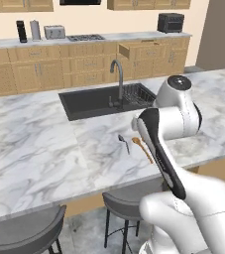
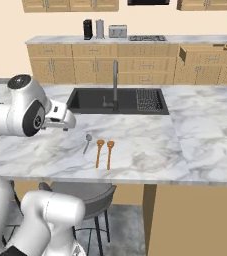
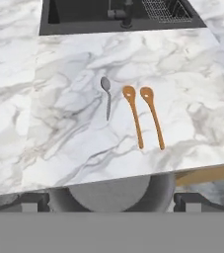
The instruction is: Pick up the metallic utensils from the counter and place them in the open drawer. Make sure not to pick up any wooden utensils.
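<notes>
A small all-grey metal spoon (image 3: 107,101) lies on the marble island counter (image 3: 69,64), just left of two orange-brown wooden spoons (image 3: 133,116) that lie side by side. In the base views the metal spoon (image 1: 124,143) (image 2: 87,143) rests in front of the black sink (image 2: 100,100). The red-handled knife is out of view. My gripper (image 3: 111,205) hovers above the counter's near edge, open and empty, well back from the spoons. The open drawer (image 1: 141,49) (image 2: 207,54) juts from the far cabinet row.
A curved steel tap (image 1: 118,74) stands at the sink, with a dish rack (image 2: 146,99) inside it. Grey stools (image 1: 25,233) (image 3: 108,195) sit under the island's near edge. A toaster (image 1: 54,31) and stove (image 1: 85,37) are on the far counter.
</notes>
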{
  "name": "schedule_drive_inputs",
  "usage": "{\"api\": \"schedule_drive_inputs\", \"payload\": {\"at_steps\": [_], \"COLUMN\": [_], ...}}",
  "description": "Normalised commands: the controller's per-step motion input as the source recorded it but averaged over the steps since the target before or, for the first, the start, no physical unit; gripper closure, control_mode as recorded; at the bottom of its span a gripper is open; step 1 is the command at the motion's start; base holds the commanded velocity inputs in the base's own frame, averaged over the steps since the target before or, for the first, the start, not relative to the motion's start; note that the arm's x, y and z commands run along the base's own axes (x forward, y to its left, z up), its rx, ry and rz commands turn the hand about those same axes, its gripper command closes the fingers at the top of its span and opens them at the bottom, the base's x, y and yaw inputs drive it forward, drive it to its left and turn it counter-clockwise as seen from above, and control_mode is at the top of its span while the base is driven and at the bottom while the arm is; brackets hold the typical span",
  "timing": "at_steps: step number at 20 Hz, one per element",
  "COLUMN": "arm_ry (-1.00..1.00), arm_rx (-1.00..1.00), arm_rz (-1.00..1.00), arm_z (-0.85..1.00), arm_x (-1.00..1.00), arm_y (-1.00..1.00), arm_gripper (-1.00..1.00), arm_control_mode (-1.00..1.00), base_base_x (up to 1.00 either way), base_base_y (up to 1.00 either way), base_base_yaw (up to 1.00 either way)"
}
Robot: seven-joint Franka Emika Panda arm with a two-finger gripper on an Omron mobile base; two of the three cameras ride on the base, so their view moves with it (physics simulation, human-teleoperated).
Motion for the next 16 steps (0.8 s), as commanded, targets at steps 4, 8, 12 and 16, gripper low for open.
{"api": "schedule_drive_inputs", "payload": {"at_steps": [4, 8, 12, 16], "arm_ry": [0.23, 0.12, 0.03, 0.01], "arm_rx": [0.0, 0.0, 0.0, 0.0], "arm_rz": [0.0, 0.01, 0.01, 0.01], "arm_z": [-0.56, -0.64, -0.61, -0.39], "arm_x": [0.54, 0.41, 0.47, 0.44], "arm_y": [0.0, 0.0, 0.0, 0.0], "arm_gripper": [-1.0, -1.0, -1.0, -1.0], "arm_control_mode": [-1.0, -1.0, -1.0, -1.0], "base_base_x": [0.0, 0.0, 0.0, 0.0], "base_base_y": [0.0, 0.0, 0.0, 0.0], "base_base_yaw": [0.0, 0.0, 0.0, 0.0]}}
